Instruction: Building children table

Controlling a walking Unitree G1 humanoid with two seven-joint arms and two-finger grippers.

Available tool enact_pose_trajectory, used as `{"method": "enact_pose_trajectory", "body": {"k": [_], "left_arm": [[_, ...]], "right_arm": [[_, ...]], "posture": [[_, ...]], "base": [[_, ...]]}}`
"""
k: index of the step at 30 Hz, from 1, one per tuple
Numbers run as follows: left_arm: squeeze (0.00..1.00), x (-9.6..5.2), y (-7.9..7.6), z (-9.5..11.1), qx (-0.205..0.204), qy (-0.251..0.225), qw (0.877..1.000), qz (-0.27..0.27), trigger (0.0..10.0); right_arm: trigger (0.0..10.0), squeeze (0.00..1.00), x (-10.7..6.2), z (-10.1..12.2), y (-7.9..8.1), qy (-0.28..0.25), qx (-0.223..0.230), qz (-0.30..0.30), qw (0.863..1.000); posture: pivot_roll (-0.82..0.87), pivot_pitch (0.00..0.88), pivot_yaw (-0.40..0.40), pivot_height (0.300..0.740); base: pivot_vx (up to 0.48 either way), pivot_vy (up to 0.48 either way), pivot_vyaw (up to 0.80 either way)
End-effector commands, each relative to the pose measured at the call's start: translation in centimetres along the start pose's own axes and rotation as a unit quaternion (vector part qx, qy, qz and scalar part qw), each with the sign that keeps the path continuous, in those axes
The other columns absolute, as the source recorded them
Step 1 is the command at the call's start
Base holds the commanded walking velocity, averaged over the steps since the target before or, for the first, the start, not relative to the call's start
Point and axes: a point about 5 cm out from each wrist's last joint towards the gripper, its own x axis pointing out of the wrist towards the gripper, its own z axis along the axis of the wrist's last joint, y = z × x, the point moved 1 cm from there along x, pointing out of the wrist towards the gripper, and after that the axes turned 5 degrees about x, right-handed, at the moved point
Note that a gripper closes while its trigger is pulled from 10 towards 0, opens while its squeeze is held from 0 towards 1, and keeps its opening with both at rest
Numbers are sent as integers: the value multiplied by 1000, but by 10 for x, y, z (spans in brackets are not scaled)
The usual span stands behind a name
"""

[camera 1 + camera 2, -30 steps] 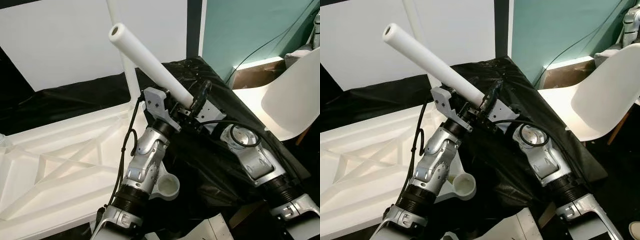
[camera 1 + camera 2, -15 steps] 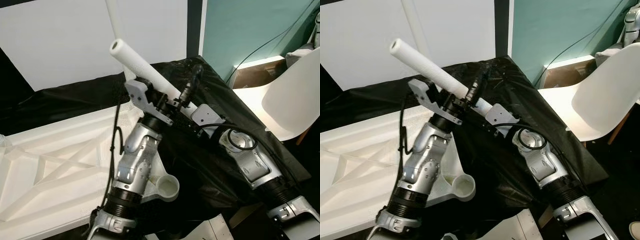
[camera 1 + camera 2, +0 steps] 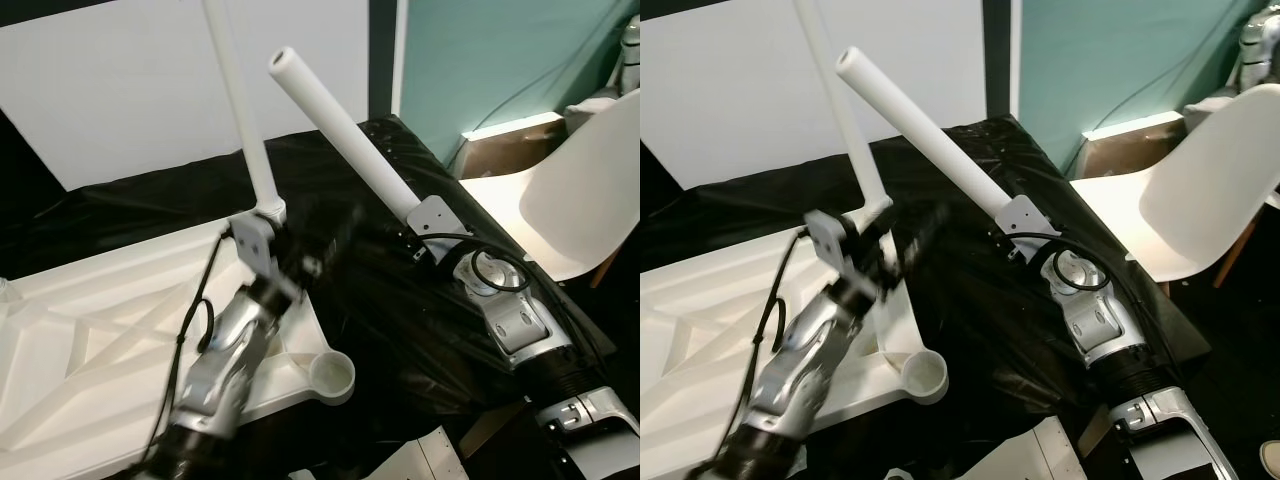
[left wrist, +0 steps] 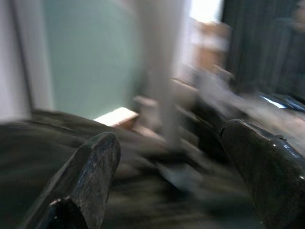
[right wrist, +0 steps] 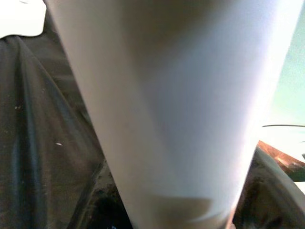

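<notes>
Right gripper point(image 3: 408, 214) clamped on white table leg point(image 3: 340, 125), tilted upward; left gripper point(image 4: 167, 176) spread, blurred.

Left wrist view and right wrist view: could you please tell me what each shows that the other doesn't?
Left wrist view: the left end effector, its fingers apart with nothing between them, and a teal wall. Right wrist view: the table leg in close-up, held by the right end effector. Shared: that leg, blurred in the left one, and the black sheet.
</notes>
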Motion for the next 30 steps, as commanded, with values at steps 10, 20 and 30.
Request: {"method": "enact_pose_trajectory", "body": {"k": [10,20,30], "left_arm": [[0,-48,-27,-9,-25,121,976,-182,10000],[0,-93,-25,-34,-11,247,945,-214,10000],[0,-130,-19,-32,-19,330,916,-225,10000]], "right_arm": [[10000,0,4,21,12,-41,10,18,999],[10000,0,4,22,14,-44,12,25,999],[10000,0,5,25,16,-48,14,30,998]], "posture": [[-116,0,122,740],[-105,0,114,740],[-88,0,102,740]], "base": [[0,0,0],[0,0,0],[0,0,0]]}}
